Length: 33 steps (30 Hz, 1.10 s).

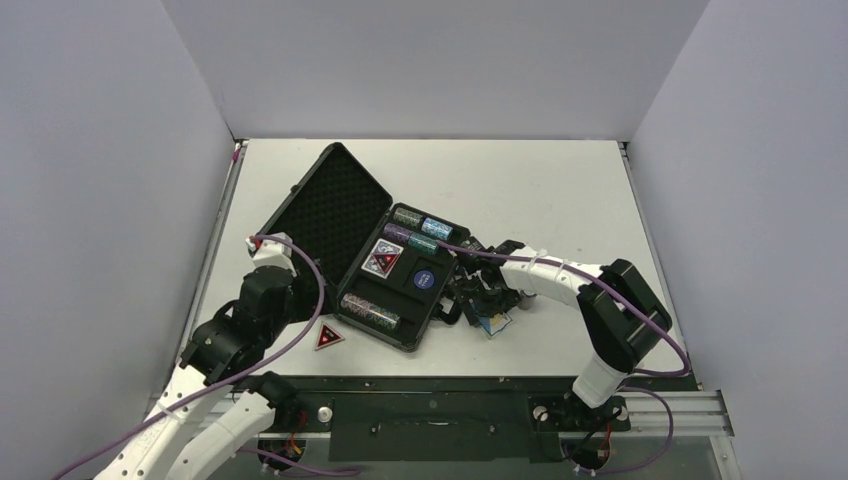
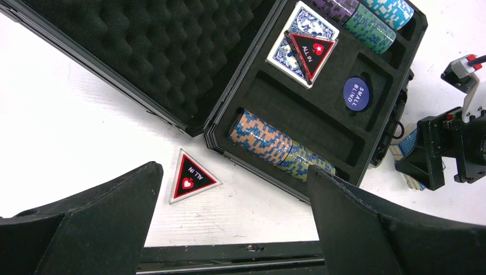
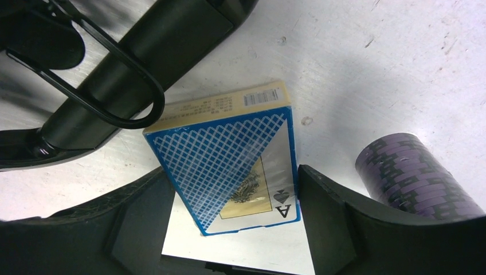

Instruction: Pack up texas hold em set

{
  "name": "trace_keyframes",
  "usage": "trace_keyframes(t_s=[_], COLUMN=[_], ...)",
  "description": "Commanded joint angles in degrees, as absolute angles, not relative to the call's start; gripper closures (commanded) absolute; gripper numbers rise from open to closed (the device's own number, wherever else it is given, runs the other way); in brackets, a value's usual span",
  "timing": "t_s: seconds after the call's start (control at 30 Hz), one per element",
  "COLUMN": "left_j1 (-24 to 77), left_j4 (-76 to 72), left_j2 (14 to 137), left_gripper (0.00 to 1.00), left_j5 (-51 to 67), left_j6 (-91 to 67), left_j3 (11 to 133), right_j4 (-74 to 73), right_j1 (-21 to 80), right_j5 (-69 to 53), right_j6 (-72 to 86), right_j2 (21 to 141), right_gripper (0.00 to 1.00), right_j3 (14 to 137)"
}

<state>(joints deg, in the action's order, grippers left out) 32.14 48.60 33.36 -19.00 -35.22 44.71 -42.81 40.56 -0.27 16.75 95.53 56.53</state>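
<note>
Top cam: fixed, high above near edge of table (image 1: 560,180), looks down-fwd over all of it. L wrist cam: mid-height, obliquely across open briefcase (image 2: 143,46) from its near-left side. R wrist cam: v. close, down on blue card deck (image 3: 229,154) beside briefcase. Top & L wrist both catch briefcase, deck.

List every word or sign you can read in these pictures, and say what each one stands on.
"ALL IN": packed triangle, in the case.
"ALL IN": loose triangle, on the table.
"SMALL BLIND": blue button, in the case.
"A" with a spade: card deck.
Deck's barcode and small print: too small to read.
</note>
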Motion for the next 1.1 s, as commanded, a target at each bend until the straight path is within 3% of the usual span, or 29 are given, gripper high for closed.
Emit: trace_keyframes(t_s=[0.0, 0.53, 1.07], left_j1=[31.83, 31.82, 31.85], left_j4=[46.26, 45.88, 45.88], left_j2=[32.78, 33.12, 33.27], left_gripper=[0.04, 0.04, 0.04], left_j5=[-18.29, -18.02, -18.02], left_j6=[-34.21, -33.94, -34.01], left_j3=[44.57, 44.4, 44.38], right_j4=[-44.41, -44.59, -43.19], right_j1=[40.61, 40.61, 40.62], right_j5=[-0.2, -0.18, -0.94], right_j6=[16.79, 14.44, 14.32], right_j2=[96.08, 95.6, 96.58], right_gripper=[0.27, 0.21, 0.27], right_j3=[58.32, 61.35, 59.08])
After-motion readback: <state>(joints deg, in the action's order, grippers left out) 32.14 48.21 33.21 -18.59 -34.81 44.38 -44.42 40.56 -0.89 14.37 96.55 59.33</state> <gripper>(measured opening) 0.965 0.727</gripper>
